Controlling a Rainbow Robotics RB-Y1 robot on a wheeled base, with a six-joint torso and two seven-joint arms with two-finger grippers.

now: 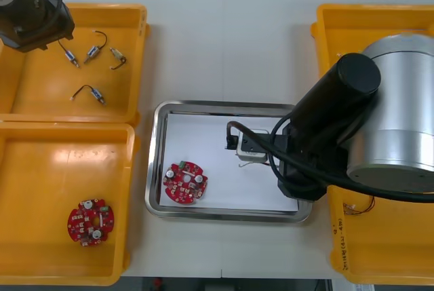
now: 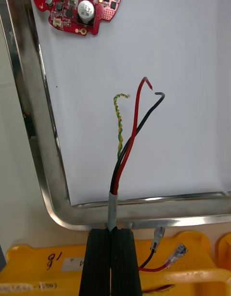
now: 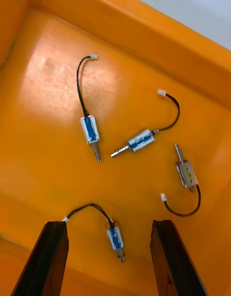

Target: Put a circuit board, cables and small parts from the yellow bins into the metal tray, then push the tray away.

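My right gripper (image 2: 111, 231) is shut on a cable (image 2: 112, 207) of red, black and twisted yellow-green wires. The cable's loose ends hang over the white inside of the metal tray (image 2: 33, 132), near its corner. A round red circuit board (image 2: 77, 7) lies farther in the tray (image 1: 224, 106), where the board (image 1: 185, 182) sits at the near left. My right arm (image 1: 325, 121) covers the tray's right side. My left gripper (image 3: 109, 224) hovers open above several small metal parts with black leads; one part (image 3: 115, 240) lies between the fingers, below them.
The left arm (image 1: 34, 23) is over the far left yellow bin (image 1: 129, 16), which holds the small metal parts (image 1: 93, 51). The near left bin (image 1: 41, 162) holds another circuit board (image 1: 90, 222). More cables (image 2: 166, 255) lie in the near right bin (image 1: 342, 250).
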